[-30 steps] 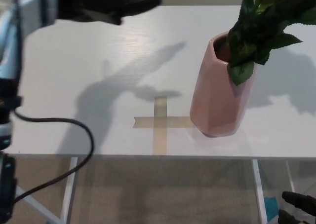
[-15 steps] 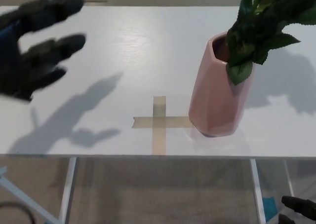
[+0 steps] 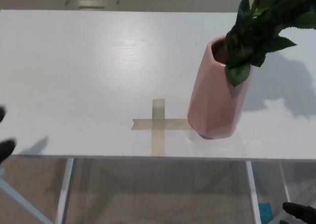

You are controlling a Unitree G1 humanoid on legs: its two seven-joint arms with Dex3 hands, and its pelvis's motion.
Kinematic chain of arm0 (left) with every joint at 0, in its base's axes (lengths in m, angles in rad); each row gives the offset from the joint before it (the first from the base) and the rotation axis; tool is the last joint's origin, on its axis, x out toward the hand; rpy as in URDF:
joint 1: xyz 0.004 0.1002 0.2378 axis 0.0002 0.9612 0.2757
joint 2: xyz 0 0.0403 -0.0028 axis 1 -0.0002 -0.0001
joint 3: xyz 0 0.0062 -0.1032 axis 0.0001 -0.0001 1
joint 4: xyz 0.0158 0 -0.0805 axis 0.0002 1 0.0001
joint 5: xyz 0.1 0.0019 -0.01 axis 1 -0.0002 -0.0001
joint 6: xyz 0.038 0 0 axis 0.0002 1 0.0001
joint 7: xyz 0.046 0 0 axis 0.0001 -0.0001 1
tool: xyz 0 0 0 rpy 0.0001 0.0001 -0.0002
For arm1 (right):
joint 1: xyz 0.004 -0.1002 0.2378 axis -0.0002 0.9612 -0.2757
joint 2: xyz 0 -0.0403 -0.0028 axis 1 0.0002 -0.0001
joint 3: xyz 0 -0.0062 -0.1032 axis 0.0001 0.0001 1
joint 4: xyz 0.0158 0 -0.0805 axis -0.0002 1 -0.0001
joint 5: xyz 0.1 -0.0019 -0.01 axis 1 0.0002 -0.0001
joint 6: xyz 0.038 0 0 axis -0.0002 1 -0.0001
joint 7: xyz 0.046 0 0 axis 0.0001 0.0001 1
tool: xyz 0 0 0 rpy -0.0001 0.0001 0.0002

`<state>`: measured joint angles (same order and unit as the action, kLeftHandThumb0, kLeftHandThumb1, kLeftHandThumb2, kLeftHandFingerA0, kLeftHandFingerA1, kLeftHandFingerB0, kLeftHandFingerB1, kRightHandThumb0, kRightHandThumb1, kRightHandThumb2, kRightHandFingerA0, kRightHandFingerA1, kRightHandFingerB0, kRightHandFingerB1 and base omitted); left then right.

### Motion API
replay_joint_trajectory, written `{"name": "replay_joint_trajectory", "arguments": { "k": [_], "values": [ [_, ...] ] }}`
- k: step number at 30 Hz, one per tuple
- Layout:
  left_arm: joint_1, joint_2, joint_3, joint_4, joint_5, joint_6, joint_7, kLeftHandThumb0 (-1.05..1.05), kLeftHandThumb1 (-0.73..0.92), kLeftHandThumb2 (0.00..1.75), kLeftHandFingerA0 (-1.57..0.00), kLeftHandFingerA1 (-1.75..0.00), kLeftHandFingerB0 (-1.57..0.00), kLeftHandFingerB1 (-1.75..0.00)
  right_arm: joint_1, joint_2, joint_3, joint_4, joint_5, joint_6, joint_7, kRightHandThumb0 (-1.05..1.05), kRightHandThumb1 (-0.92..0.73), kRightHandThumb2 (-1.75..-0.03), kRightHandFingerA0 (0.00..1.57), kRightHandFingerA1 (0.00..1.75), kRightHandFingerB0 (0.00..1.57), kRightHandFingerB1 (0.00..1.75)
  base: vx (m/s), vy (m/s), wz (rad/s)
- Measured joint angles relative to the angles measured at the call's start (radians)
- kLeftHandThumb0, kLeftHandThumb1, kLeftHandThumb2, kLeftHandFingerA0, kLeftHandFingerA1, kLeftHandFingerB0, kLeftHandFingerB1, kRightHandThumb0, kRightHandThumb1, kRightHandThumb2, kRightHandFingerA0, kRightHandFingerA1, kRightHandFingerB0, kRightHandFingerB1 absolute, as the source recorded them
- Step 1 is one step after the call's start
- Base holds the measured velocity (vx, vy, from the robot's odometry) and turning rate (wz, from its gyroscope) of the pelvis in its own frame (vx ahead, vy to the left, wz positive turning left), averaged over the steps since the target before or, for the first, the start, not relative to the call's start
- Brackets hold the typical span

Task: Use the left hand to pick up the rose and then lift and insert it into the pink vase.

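Two dark fingertips of the left hand show at the far left edge, just off the front edge of the table; so little of that hand is in the picture that I cannot tell if it is spread or closed. It holds nothing that can be seen. Its small shadow lies on the table top right beside it.

Further right, near the front edge, a cross of tan tape is stuck flat on the white top. The right arm of the cross runs up to the foot of the vase and touches it.

That pink vase stands upright just right of the cross. The rose is in it: the stem goes down into the mouth, green leaves hang over the rim on the right side, and the pink bloom is cut off by the top edge of the picture. Vase and rose throw a shadow to the right.

At the bottom right corner, below the table, a bit of the right hand shows, too little to tell its state.
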<state>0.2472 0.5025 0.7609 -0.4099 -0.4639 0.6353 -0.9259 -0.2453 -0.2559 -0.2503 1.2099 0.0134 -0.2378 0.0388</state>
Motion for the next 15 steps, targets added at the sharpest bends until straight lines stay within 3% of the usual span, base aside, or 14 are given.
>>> {"name": "replay_joint_trajectory", "arguments": {
  "k": [3,4,5,15],
  "values": [
    [0.106,-0.030,0.051,0.032,-0.010,-0.054,-0.036,-0.59,0.36,0.77,0.00,-0.25,0.00,-0.15,0.005,0.000,0.000,0.000,0.000,0.000,0.000,-0.19,-0.60,-0.57,0.64,0.52,0.59,0.49,0.00,0.000,0.00],
    [0.125,-0.035,0.058,0.043,-0.011,-0.066,-0.043,-0.62,0.46,0.55,-0.01,-0.26,0.00,-0.17,0.006,0.000,0.000,0.000,0.000,0.000,0.000,-0.19,-0.60,-0.57,0.64,0.52,0.59,0.49,0.00,0.000,0.00],
    [0.151,-0.045,0.065,0.061,-0.012,-0.082,-0.052,-0.57,0.36,0.75,0.00,-0.23,0.00,-0.14,0.008,0.000,0.000,0.001,0.000,0.000,0.000,-0.19,-0.60,-0.57,0.64,0.52,0.59,0.49,0.00,0.000,0.00],
    [0.225,-0.057,0.007,0.367,0.029,-0.247,-0.062,-0.58,0.41,0.78,0.00,-0.25,0.00,-0.20,0.017,0.000,0.001,0.001,-0.001,0.000,0.000,-0.19,-0.60,-0.57,0.64,0.52,0.59,0.49,0.00,0.000,0.00]
  ]
}}
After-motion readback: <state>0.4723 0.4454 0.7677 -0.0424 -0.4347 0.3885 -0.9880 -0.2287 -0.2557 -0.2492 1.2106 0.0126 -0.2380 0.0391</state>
